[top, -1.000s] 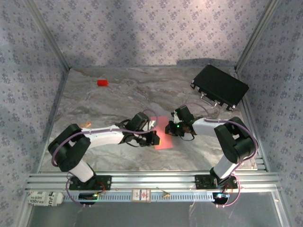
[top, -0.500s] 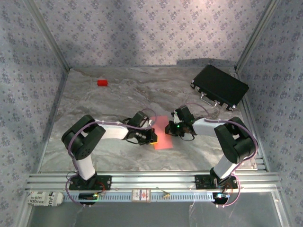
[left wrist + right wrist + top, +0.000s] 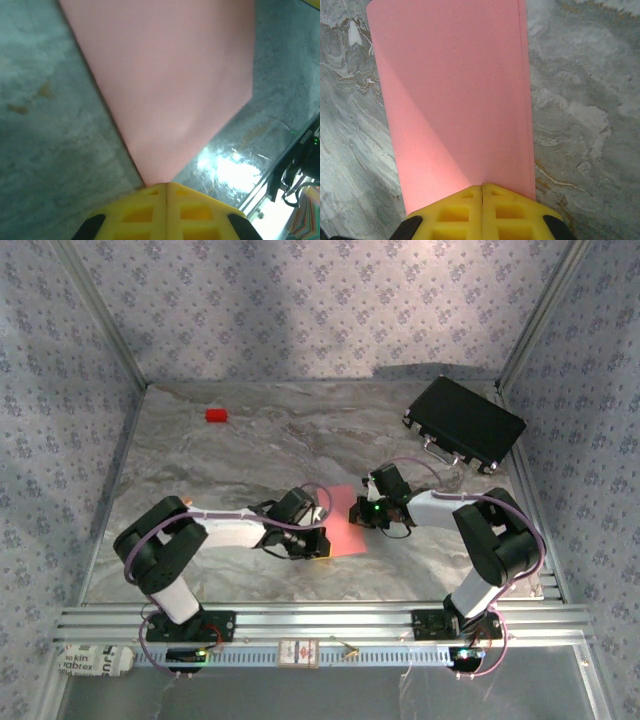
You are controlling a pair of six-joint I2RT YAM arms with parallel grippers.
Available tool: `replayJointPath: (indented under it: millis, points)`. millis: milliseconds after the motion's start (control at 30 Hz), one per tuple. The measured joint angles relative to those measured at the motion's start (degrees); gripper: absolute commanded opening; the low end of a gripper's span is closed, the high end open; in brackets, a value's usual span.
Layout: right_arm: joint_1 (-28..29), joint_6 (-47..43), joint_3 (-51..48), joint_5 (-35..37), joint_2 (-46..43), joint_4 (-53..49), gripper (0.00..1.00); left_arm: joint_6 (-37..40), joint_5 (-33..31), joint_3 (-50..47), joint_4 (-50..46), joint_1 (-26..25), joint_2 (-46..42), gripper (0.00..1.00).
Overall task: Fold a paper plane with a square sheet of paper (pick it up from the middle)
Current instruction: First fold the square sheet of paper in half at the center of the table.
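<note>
Caught red block [image 3: 216,415] and black case [image 3: 465,423] overhead; close up, found left gripper [image 3: 166,186] and right gripper [image 3: 481,187] fully closed against the square sheet of paper [image 3: 455,90], hold unclear.

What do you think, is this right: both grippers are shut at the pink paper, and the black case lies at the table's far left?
Not quite: the top external view shows the black case at the far right of the table. The left gripper and the right gripper are shut at the pink paper.
</note>
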Motion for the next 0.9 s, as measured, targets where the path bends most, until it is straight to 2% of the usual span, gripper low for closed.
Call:
replayJointPath:
  millis: [233, 467, 600, 900]
  points:
    - [-0.15, -0.02, -0.26, 0.0, -0.2, 0.09, 0.0, 0.17, -1.18, 4.26, -1.62, 3.58, -1.97, 0.03]
    - [-0.15, 0.0, -0.26, -0.02, -0.2, 0.07, 0.0, -0.26, 0.31, 9.22, 1.44, 5.9, 6.36, 0.03]
    - [-0.17, 0.0, -0.26, -0.02, -0.2, 0.09, 0.0, -1.03, 0.85, 8.28, 2.69, 5.92, 10.05, 0.02]
    - [-0.26, -0.02, -0.31, -0.28, -0.17, 0.07, 0.0, -1.16, 1.97, 2.58, 10.36, 6.08, 8.13, 0.04]
